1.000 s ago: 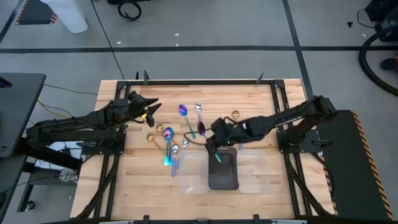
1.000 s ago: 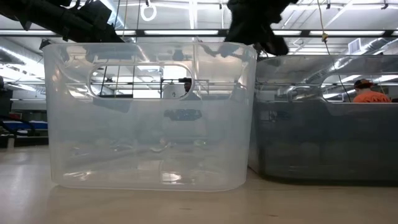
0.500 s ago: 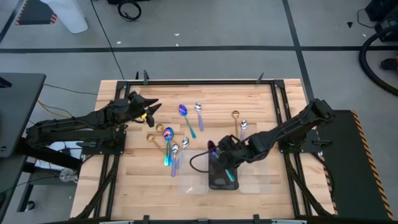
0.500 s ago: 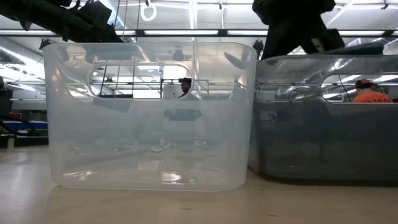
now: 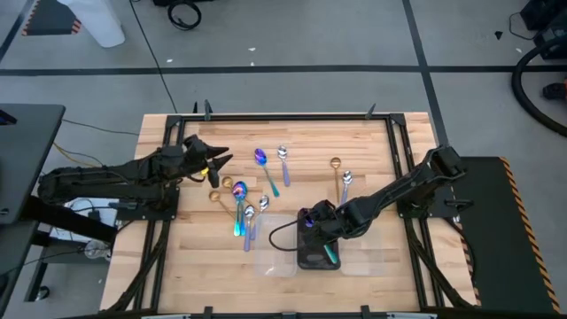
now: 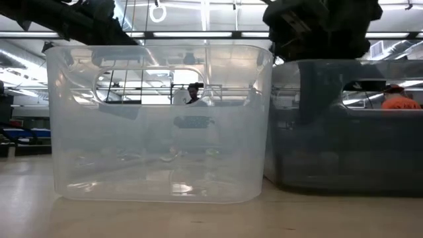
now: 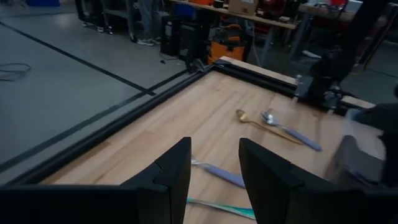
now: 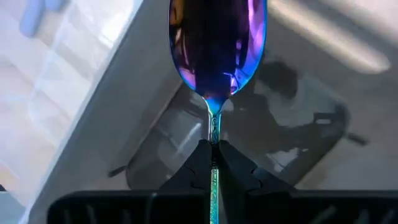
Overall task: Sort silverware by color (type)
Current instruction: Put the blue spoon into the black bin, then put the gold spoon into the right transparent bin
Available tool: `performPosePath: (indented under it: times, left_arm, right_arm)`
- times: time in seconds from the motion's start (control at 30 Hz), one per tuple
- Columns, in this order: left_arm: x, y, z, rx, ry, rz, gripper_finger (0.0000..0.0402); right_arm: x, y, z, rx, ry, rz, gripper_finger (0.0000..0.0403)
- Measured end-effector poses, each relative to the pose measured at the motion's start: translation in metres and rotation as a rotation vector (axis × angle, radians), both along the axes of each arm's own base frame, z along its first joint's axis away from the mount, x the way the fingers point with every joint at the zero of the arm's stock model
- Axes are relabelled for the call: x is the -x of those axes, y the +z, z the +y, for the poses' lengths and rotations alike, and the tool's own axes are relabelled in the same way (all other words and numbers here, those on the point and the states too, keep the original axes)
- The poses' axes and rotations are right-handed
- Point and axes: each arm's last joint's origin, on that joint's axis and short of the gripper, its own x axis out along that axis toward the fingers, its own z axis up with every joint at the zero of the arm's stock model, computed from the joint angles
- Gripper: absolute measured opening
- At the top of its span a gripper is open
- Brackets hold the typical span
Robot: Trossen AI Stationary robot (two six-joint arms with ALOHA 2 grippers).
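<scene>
The right gripper (image 5: pixel 324 241) sits low over the dark tray (image 5: pixel 312 260) at lower centre of the high view, its fingers (image 8: pixel 233 165) closed tight on the teal handle of an iridescent purple-blue spoon (image 8: pixel 217 43). The spoon's bowl hangs above the tray's interior. A clear tray (image 5: pixel 275 255) stands just left of the dark one. The left gripper (image 5: pixel 215 160) waits at centre left, jaws parted and holding nothing. The remaining spoons (image 5: pixel 241 208) lie scattered on the wooden table (image 5: pixel 372 151).
</scene>
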Motion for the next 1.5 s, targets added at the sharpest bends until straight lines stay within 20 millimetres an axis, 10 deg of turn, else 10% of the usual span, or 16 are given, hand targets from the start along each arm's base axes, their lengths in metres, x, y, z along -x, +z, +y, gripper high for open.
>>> performPosePath:
  times: [0.53,0.83,1.5]
  left_arm:
    - [-0.003,-0.001,-0.024,0.097,-0.133,-0.028,0.0142]
    - [-0.003,-0.001,-0.033,0.139,-0.182,-0.042,0.0142]
    - [-0.003,-0.002,-0.034,0.114,-0.192,-0.026,0.0142]
  right_arm:
    - [0.000,0.021,-0.010,0.014,0.135,-0.061,0.0119]
    - [0.012,0.059,-0.040,0.373,0.153,-0.166,0.0121]
    - [0.022,0.045,-0.112,0.500,-0.062,0.052,0.0118]
